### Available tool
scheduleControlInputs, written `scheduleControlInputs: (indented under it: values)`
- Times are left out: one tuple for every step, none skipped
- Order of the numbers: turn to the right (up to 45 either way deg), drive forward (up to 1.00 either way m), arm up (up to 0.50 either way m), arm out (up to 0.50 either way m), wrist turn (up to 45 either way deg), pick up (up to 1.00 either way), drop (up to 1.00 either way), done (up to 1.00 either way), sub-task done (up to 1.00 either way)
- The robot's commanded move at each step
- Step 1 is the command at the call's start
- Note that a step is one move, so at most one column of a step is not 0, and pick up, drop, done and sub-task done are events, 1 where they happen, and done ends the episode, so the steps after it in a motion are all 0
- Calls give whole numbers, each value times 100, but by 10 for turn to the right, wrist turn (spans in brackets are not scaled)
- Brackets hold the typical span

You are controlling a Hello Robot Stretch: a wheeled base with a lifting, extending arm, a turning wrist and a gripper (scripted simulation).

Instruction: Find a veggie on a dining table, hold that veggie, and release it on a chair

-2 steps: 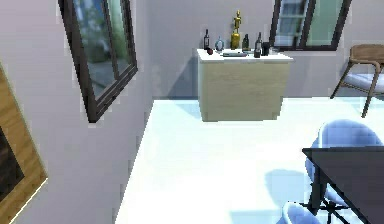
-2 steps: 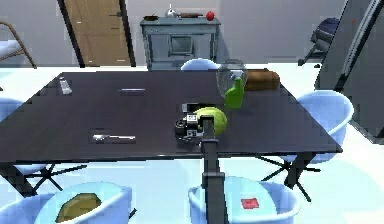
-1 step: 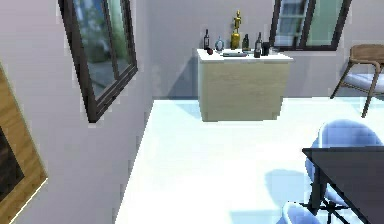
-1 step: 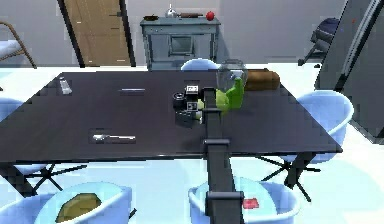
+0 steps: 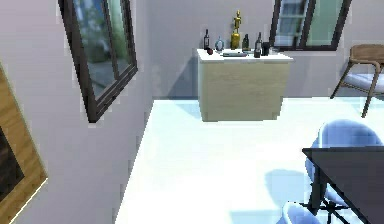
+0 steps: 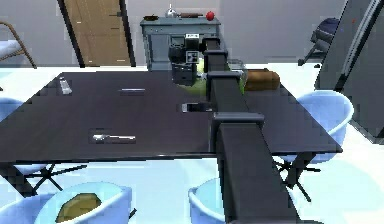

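Observation:
A dark dining table (image 6: 90,115) spans the arm side view. My arm (image 6: 232,120) reaches out over it to the far edge. The gripper (image 6: 184,70) is a dark body left of the arm's end, above the tabletop. A small yellow-green thing (image 6: 205,66), perhaps the veggie, shows right beside the gripper against the arm. I cannot tell whether the gripper holds anything. Pale blue chairs ring the table, one at the right (image 6: 322,108). Another chair at the bottom left (image 6: 112,198) has a brown-green lump (image 6: 84,204) on its seat.
On the table lie a brown block (image 6: 262,80), cutlery (image 6: 114,137), a flat phone-like thing (image 6: 192,107) and a small shaker (image 6: 65,85). A grey cabinet (image 6: 160,40) and a wooden door (image 6: 95,30) stand behind. Ahead stand a beige counter (image 5: 243,88) with bottles, a wooden chair (image 5: 362,75) and the table's corner (image 5: 350,170).

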Motion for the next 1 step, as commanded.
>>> scheduleControlInputs:
  values:
    - [0,0,0,0,-450,0,0,0,0]
